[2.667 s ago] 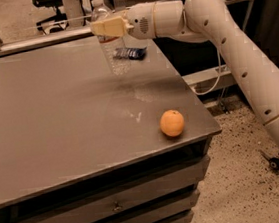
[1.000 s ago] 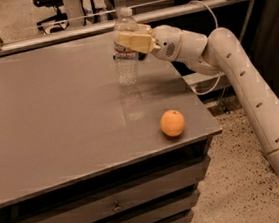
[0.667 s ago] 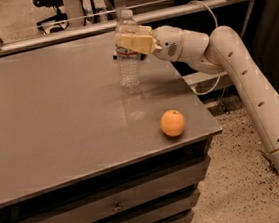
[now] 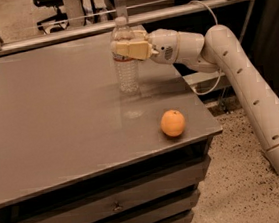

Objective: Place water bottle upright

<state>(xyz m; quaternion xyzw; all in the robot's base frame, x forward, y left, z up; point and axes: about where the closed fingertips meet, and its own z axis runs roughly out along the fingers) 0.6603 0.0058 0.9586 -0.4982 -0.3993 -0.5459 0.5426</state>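
Observation:
The water bottle (image 4: 127,77) is a small clear ribbed bottle with a white cap. It stands upright on the grey table (image 4: 54,118), toward the back right, with its base on the tabletop. My gripper (image 4: 123,50) reaches in from the right and is opening around the bottle's upper part, just below the cap. It covers most of the label band. The white arm (image 4: 235,72) stretches off to the right of the table.
An orange (image 4: 173,123) lies near the table's front right corner, in front of the bottle. A metal rail (image 4: 45,38) runs along the table's far edge. Drawers (image 4: 115,207) sit under the tabletop. Speckled floor lies to the right.
The gripper has carried the bottle forward and down from the back of the table. The bottle now stands on the tabletop. The gripper's jaws are now opening.

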